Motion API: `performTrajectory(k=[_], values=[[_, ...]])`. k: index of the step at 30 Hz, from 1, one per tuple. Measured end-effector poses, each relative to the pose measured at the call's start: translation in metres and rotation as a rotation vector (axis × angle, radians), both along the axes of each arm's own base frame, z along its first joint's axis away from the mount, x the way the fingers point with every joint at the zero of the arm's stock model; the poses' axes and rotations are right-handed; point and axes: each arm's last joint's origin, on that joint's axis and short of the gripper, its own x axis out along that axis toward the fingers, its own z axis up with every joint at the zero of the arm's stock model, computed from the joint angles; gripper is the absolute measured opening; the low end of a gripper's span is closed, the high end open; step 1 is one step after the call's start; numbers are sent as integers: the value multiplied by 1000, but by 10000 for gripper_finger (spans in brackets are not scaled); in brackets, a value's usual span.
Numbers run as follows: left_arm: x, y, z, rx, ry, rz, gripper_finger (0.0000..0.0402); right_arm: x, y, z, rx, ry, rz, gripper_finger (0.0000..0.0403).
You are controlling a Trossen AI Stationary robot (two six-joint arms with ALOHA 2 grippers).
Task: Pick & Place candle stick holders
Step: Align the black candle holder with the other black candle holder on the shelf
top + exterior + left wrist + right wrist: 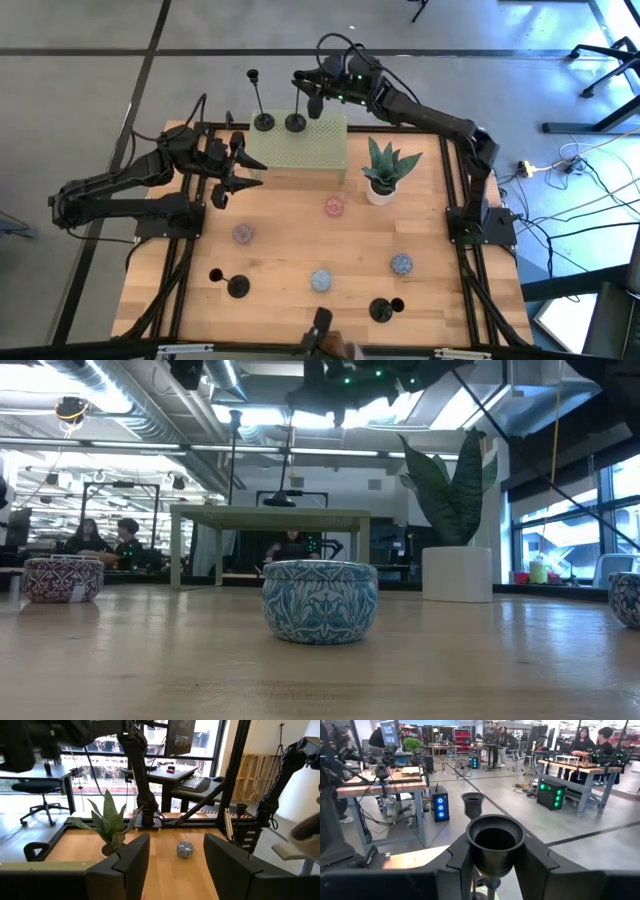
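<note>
Two black candlestick holders stand on a green raised platform (300, 148) at the table's far side. One stands free on its round base (263, 122), and its cup also shows in the right wrist view (472, 802). My right gripper (312, 98) is shut on the other holder's cup (495, 840). Two more holders stand on their bases near the table's front, at front left (237, 287) and front right (380, 310). My left gripper (238, 172) is open and empty beside the platform's left end; it also shows in the left wrist view (176, 840). My right gripper pinches the small cup at the top of the stem (479, 854) between its two fingers, one on each side. The fingers come about level from the table's right. The holder stands upright with its round base (295, 122) on the green platform.
A potted green plant (383, 172) stands right of the platform. Several small patterned tins sit on the wooden table: pink (334, 207), purple (243, 233), blue (320, 280) and blue-grey (401, 264). Black frame rails run along the left and right edges.
</note>
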Motion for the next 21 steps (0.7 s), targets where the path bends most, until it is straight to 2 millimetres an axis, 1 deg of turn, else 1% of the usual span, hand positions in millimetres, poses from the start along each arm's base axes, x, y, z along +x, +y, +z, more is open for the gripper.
performTrajectory(k=[7,17,21], values=[[0,0,0,8,-1,-1,184,8,-5,-13,11,4,-1,115],[0,0,0,8,-1,-1,184,10,-6,-15,7,-3,-2,116],[0,0,0,8,-1,-1,184,10,-6,-15,4,-1,-2,130]])
